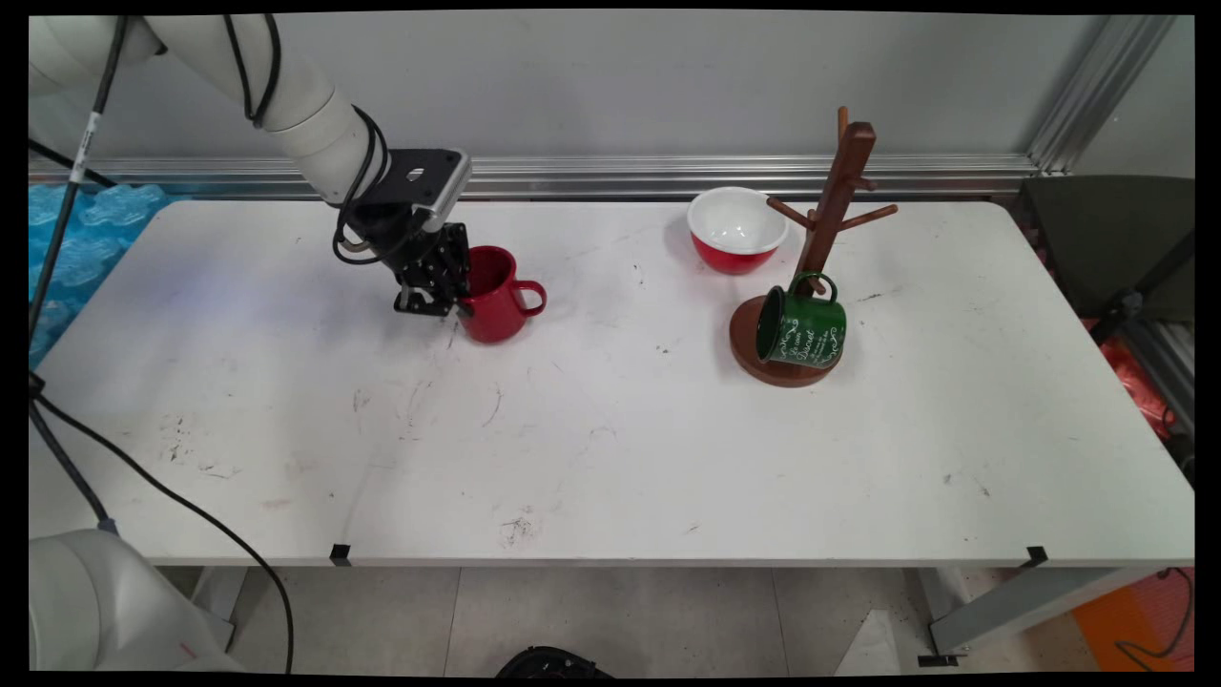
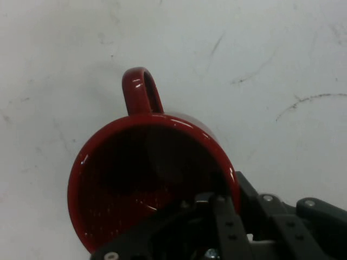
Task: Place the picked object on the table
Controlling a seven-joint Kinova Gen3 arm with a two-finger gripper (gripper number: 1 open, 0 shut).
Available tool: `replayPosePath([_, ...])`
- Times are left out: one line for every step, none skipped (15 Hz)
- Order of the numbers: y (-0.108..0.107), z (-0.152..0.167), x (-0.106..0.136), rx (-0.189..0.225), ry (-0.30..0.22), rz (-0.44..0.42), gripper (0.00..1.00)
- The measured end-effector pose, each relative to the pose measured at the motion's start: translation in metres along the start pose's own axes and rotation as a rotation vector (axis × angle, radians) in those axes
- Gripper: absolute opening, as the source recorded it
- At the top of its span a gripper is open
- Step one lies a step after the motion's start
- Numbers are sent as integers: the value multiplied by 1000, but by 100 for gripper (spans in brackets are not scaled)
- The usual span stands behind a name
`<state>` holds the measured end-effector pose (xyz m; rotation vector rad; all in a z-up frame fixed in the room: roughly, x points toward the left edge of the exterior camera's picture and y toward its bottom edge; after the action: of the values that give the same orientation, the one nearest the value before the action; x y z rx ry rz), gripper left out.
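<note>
The gripper sits low at the left rear of the white surface, its fingers closed on the rim of a red mug. In the hand view one finger reaches down inside the mug and the other lies against the outside of the wall, so the rim is pinched between them. The mug stands upright on the surface, with its handle pointing away from the gripper. Well apart, toward the right rear, a red bowl with a white inside stands just beside a brown wooden mug tree. A green mug with white lettering hangs tilted from a low peg, over the tree's round base.
</note>
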<state>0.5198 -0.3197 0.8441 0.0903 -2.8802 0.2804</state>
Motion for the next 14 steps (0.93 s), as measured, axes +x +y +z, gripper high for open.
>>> replayPosePath([0,0,0,-1,-2,9,0])
replayPosePath([1,1,0,-2,-4,18,0])
replayPosePath([1,2,0,-3,-6,26,0])
replayPosePath([2,2,0,-5,-8,33,0])
replayPosePath([2,3,0,-6,-10,39,0])
replayPosePath([2,4,0,-7,-11,45,0])
replayPosePath([3,5,0,-8,-12,49,0])
replayPosePath([3,6,0,-9,-14,53,0])
replayPosePath([3,6,0,-9,-14,55,0])
replayPosePath([3,7,0,-9,-15,58,0])
replayPosePath([3,8,-1,-10,-15,61,0])
replayPosePath([3,9,-1,-10,-16,63,0])
replayPosePath([3,9,-1,-10,-15,65,0])
replayPosePath([2,10,-1,-10,-15,66,0])
